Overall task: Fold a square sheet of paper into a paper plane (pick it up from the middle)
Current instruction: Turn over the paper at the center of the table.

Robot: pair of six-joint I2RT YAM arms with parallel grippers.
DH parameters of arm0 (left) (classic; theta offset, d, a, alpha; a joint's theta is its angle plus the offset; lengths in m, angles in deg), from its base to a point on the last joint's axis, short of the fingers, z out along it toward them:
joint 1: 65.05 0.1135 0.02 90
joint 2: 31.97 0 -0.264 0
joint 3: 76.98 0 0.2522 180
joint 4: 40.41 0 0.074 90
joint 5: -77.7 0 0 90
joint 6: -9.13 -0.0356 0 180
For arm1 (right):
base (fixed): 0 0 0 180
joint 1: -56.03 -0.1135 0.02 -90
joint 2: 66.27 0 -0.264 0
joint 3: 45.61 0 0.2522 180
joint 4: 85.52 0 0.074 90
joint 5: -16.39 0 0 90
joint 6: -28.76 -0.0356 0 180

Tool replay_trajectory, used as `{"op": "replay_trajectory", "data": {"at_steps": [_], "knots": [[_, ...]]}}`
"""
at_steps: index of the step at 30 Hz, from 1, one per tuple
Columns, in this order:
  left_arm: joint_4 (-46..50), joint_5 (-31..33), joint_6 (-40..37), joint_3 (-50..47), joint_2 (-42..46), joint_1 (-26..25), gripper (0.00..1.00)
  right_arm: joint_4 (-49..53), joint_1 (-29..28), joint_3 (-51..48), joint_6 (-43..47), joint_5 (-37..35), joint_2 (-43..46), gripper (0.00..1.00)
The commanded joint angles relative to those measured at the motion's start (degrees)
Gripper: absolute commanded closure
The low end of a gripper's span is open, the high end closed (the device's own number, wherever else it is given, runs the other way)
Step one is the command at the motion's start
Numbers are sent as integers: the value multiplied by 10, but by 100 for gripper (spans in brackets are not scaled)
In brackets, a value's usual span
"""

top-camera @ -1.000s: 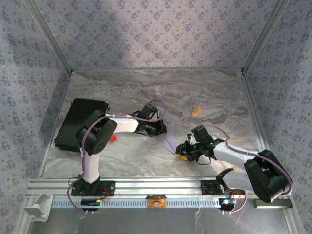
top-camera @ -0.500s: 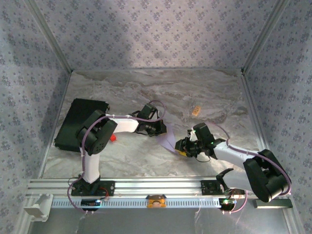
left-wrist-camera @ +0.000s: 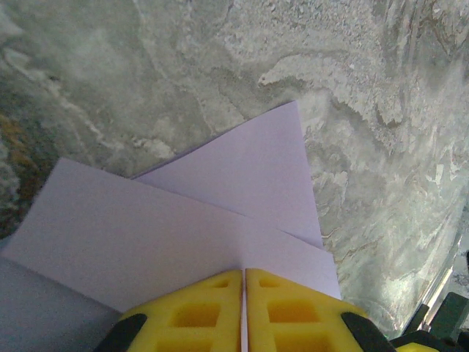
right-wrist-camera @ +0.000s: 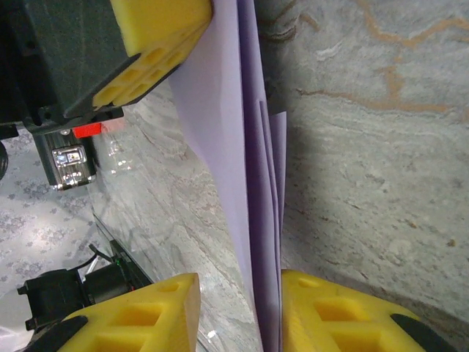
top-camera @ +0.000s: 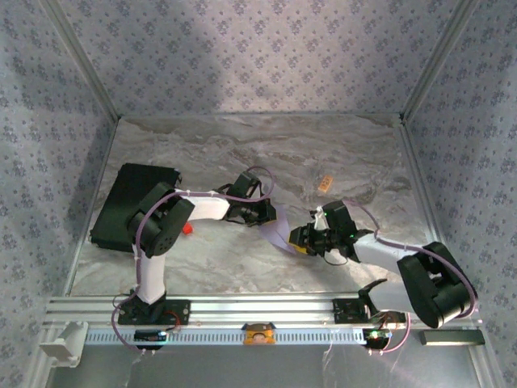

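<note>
Lavender folded paper sheet (left-wrist-camera: 183, 227) is near the middle of the marble surface (top-camera: 242, 153), pinched tight in the closed left hand (left-wrist-camera: 244, 293). The right hand (right-wrist-camera: 238, 297), partly open, straddles its other end.

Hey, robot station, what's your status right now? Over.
Left gripper shut on the lavender paper. Right gripper open, jaws astride the paper's layers. Paper folded, not yet a dart. Tan block lies apart.

Overhead view is dim and soft, brightest on the back wall (top-camera: 242, 73) at upper centre. Wrist views are brighter; the left one shows glare on the surface (left-wrist-camera: 410, 220) at lower right.
</note>
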State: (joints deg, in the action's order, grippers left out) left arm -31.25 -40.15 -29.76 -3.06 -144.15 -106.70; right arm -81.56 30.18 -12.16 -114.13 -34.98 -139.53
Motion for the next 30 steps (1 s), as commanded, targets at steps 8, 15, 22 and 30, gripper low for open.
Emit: {"op": "replay_trajectory", "data": {"at_steps": [8,15,22,30], "knots": [[-2,0,9,-15,12,-1,90,2,7,1,28,9,-11,79],[-48,-13,26,-27,31,4,84,10,7,3,48,2,-14,91],[-46,-10,16,-35,73,5,73,37,6,-5,72,-34,35,94],[-47,14,4,-52,117,4,63,110,3,13,112,-69,94,94]]}}
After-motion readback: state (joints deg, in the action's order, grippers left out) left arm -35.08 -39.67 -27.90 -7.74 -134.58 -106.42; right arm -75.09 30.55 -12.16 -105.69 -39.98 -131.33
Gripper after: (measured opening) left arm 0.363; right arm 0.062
